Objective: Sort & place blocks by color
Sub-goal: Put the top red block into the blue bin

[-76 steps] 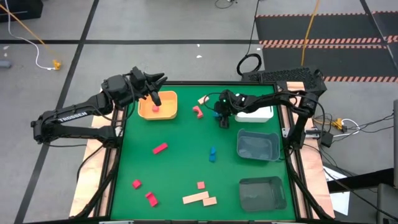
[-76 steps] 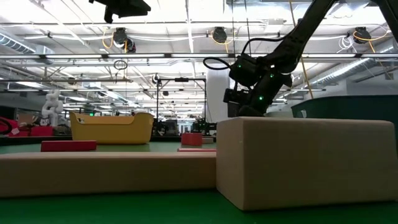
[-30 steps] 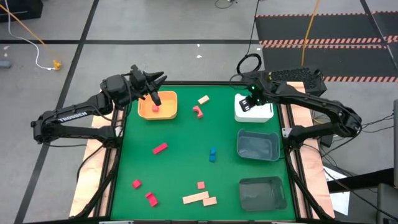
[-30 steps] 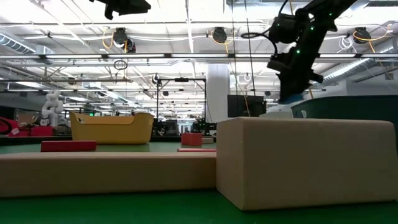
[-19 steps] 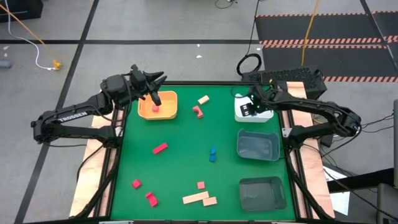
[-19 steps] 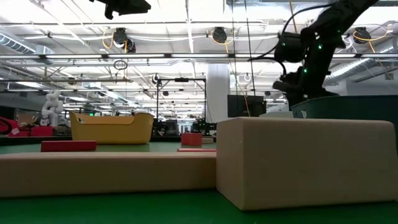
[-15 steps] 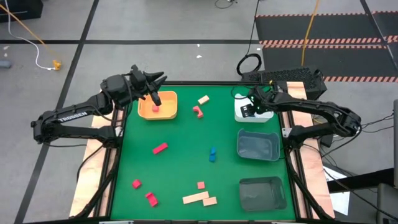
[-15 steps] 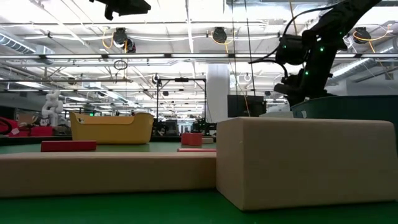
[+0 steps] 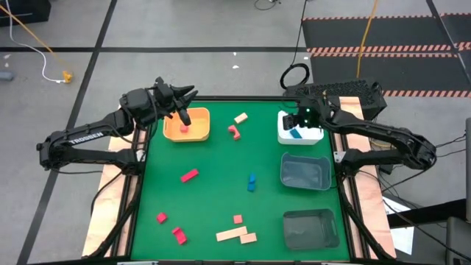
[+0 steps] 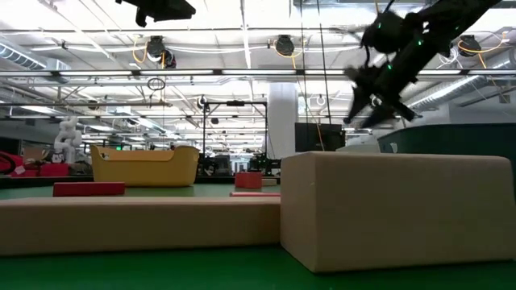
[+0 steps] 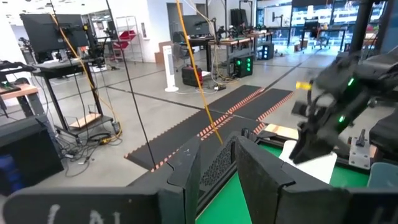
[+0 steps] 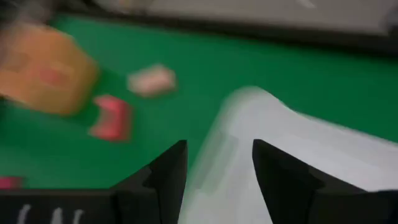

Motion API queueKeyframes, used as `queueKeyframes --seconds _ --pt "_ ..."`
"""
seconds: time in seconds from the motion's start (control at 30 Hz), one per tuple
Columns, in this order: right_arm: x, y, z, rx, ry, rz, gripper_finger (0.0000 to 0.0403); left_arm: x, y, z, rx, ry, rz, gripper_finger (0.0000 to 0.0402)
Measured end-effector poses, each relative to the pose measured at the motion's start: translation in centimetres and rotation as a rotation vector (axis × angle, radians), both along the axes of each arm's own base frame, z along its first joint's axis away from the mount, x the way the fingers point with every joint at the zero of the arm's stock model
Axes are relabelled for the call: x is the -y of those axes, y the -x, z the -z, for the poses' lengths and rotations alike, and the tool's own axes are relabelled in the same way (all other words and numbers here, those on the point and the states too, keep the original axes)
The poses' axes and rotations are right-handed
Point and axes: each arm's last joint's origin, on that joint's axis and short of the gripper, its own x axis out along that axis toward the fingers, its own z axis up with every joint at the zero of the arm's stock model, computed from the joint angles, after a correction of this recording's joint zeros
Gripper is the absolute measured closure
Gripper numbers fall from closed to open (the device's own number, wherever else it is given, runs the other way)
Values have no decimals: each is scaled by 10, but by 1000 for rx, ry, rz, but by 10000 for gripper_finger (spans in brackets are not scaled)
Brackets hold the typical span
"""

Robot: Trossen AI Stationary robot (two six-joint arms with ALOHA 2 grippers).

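My right gripper hangs open and empty above the white tray at the table's far right. A blue block lies inside that tray. My left gripper waits open above the orange tray, where a pink block rests. On the green mat lie a blue block, red blocks, and tan blocks.
Two grey trays sit along the right edge, nearer than the white one. A small pinkish cube lies beside the tan bars, which fill the low view's foreground. Bare mat lies in the middle.
My right gripper dipped into the white tray with the blue block, then rose and drew back toward the far edge. The blue block now lies in the white tray, free of the fingers.
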Motion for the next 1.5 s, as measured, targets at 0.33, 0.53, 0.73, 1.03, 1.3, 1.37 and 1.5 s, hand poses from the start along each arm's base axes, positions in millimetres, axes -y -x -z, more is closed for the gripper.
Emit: queueKeyframes --seconds 0.33,0.53,0.73,1.03,1.3,1.37,1.5 --pt "-27 -32 -38 393 159 -235 228 0 0 5 -45 19 0 300" --pt "-45 -40 -39 401 164 -258 228 0 1 11 -89 58 -1 300" --pt "-68 -54 -33 431 78 -332 228 1 1 15 -95 126 -5 300" --pt "-97 -82 -24 533 27 -426 228 11 0 29 -149 362 194 300" --pt "-106 -86 -23 527 91 -422 228 41 7 58 -395 671 250 300" --pt "-106 -86 -23 527 91 -425 228 50 10 63 -435 766 237 300" --pt "-106 -86 -22 506 111 -442 227 70 8 69 -474 883 230 300"
